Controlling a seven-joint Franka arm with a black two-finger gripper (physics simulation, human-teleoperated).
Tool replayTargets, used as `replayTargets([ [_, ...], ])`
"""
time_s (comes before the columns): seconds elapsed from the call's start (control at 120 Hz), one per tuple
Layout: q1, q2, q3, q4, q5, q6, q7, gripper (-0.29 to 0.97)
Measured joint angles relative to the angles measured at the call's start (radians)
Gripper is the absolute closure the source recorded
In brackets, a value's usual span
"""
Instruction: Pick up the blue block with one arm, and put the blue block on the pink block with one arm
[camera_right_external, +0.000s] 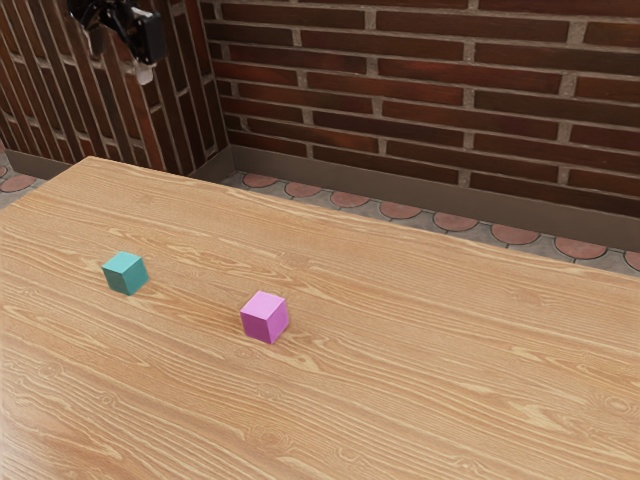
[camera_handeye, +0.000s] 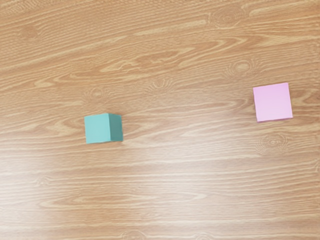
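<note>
Room: red-brown brick wall (camera_right_external: 420, 90) runs behind the table, meeting a second brick wall in a corner at the exterior view's far left. A strip of rounded reddish pavers (camera_right_external: 400, 210) lies along the foot of the wall.
Table: light wooden table (camera_right_external: 450, 380) with strong wavy grain, and both blocks sit on it.
Blue block: the blue block (camera_right_external: 125, 272), more teal than pure blue, rests flat on the table toward the exterior view's left. In my wrist view the blue block (camera_handeye: 103, 128) shows its top face and one darker side face, with bare wood all round it.
Pink block: the pink block (camera_right_external: 264, 316) rests flat on the table to the exterior view's right of the blue block and a little nearer the camera. In my wrist view the pink block (camera_handeye: 272, 102) is seen almost straight from above.
Spacing: the two blocks stand apart with open wood between them, and nothing is stacked on either.
End effector: my end effector (camera_right_external: 125, 25) hangs high at the exterior view's far upper left, in front of the brick corner, well apart from both blocks and holding nothing.
End effector state: I cannot tell whether it is open or closed.
Task status: the blue block is on the table, not on the pink block.
</note>
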Motion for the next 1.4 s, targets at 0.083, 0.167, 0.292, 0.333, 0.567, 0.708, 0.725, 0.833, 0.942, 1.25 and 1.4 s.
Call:
replayTargets([
  [0.083,-0.017,0.002,-0.001,0.000,-0.004,0.006,0.008,0.00],
  [0.167,-0.018,0.009,-0.006,-0.018,-0.006,0.010,0.014,0.00],
  [0.292,-0.020,0.029,0.010,-0.136,-0.003,0.046,0.014,0.00],
  [0.333,-0.009,0.032,0.017,-0.178,-0.004,0.076,0.012,0.00],
  [0.567,-0.002,0.030,0.073,-0.445,-0.020,0.263,-0.015,0.00],
  [0.708,-0.003,0.027,0.168,-0.562,-0.044,0.379,-0.028,0.00],
  [0.725,-0.002,0.023,0.182,-0.576,-0.045,0.390,-0.028,0.00],
  [0.833,0.010,-0.045,0.263,-0.673,-0.042,0.447,-0.030,0.00],
  [0.942,0.045,-0.096,0.331,-0.746,-0.020,0.499,-0.013,0.00],
  [1.25,0.085,-0.042,0.426,-0.827,0.006,0.669,0.079,0.00],
  [1.4,0.110,0.058,0.426,-0.823,-0.064,0.731,0.141,0.00],
])
